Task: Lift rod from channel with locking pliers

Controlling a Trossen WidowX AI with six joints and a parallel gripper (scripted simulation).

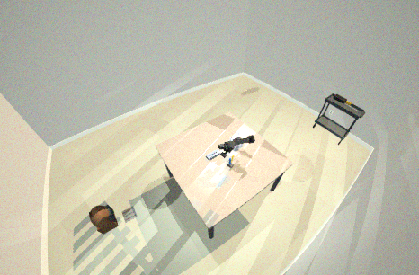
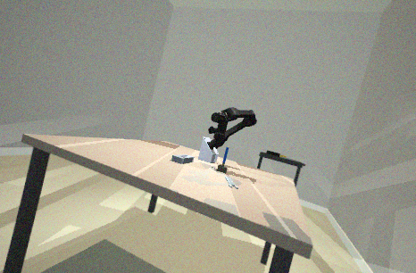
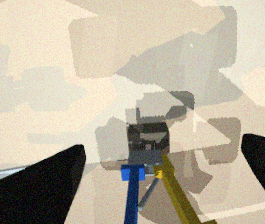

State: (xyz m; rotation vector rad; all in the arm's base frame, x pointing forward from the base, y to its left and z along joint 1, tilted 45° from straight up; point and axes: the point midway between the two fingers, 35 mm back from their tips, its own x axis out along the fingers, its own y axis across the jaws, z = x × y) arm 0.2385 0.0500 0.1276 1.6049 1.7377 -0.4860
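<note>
The locking pliers stand handles-up, one blue handle [image 3: 132, 195] [image 2: 225, 157] and one yellow handle [image 3: 175, 187], with their lower part in the small dark holster [image 3: 148, 137] [image 2: 221, 169]. The channel block [image 1: 213, 155] [image 2: 182, 159], pale with a dark slot, lies on the table apart from the holster and is outside the wrist view. The rod cannot be made out. My gripper [image 3: 163, 147] is wide open and empty above the table. In the wrist view the holster and handles lie between its two black fingers in the picture, with no contact seen.
A thin pale tool [image 2: 231, 181] [image 1: 222, 181] lies on the table [image 1: 188, 155] in front of the holster. A white slanted piece [image 2: 206, 152] stands near the arm's base. A dark cart [image 1: 345, 106] and a brown chair [image 1: 102, 218] stand away from the table.
</note>
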